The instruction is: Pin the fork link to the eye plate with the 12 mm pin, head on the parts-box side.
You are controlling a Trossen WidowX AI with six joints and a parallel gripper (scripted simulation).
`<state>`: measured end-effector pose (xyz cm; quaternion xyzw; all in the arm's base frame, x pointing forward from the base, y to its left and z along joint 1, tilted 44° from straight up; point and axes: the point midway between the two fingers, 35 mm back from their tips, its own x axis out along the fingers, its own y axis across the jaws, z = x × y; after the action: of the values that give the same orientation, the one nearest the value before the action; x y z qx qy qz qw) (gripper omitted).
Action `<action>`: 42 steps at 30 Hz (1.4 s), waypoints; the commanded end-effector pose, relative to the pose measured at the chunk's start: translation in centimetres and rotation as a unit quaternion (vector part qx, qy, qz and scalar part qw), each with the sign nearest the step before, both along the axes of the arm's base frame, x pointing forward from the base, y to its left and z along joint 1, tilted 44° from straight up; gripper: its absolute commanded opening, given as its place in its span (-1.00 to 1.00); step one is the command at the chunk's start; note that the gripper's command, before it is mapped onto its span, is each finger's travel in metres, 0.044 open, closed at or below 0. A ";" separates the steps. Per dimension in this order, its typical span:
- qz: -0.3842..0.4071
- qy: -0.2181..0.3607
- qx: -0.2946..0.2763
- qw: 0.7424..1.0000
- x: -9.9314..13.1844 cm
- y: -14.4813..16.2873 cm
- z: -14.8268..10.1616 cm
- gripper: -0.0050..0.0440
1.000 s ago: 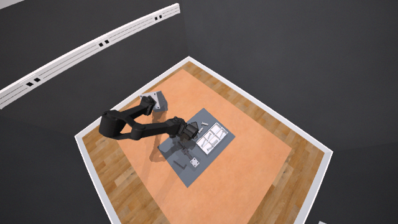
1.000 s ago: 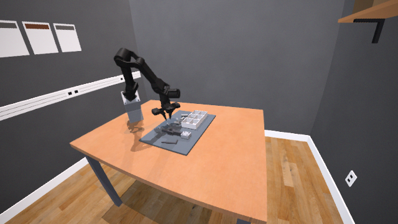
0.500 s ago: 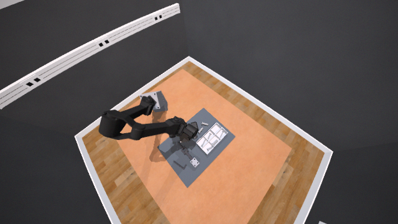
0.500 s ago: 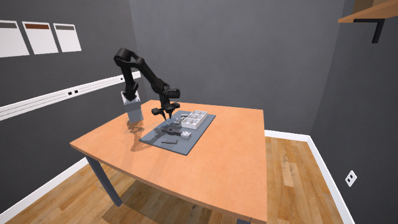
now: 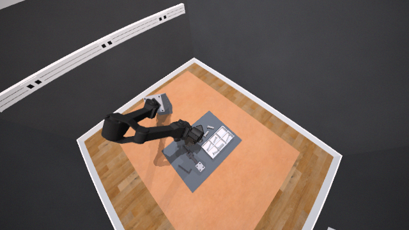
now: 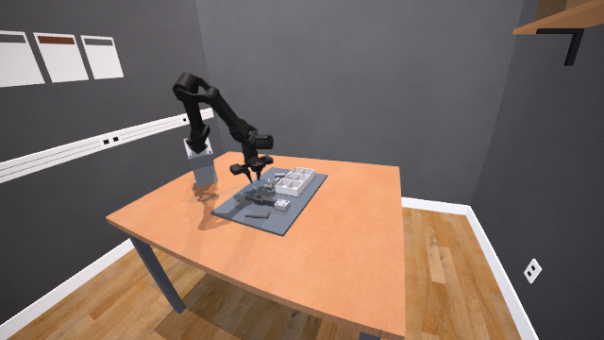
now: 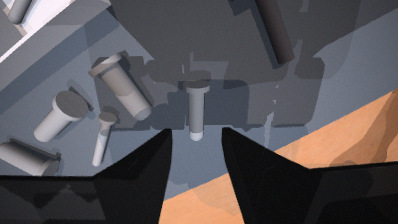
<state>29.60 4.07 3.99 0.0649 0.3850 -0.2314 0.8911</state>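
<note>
Parts set out on one mat

Loose pins [image 7: 120, 87] are scattered beside the parts box [image 5: 213, 156] [image 6: 288, 192]; the eye plate [image 5: 200, 167] [image 6: 282, 205] is placed near it, on the same mat [image 5: 193, 186] [image 6: 278, 229].

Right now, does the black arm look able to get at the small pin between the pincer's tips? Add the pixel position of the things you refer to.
Probably yes: in the wrist view the pincer [image 5: 195, 142] [image 6: 254, 181] [image 7: 197, 134] stands open, one tip either side of the pin [image 7: 196, 112], and nothing visible lies between them and it; how far down they must go is hard to tell.
</note>
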 end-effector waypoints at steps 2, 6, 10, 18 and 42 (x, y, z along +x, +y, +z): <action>-0.003 -0.007 0.005 1.000 0.0 -0.1 0.3 -0.18; -0.003 -0.007 0.005 1.000 0.0 -0.1 0.3 -0.18; -0.003 -0.006 0.005 1.000 0.0 -0.1 0.3 -0.18; -0.002 0.001 0.001 1.000 0.0 -0.2 -0.2 -0.18; 0.000 0.001 0.001 1.000 1.3 -0.9 -1.7 -0.18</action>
<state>30.69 3.38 2.61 0.0673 0.3854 -0.2316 0.8907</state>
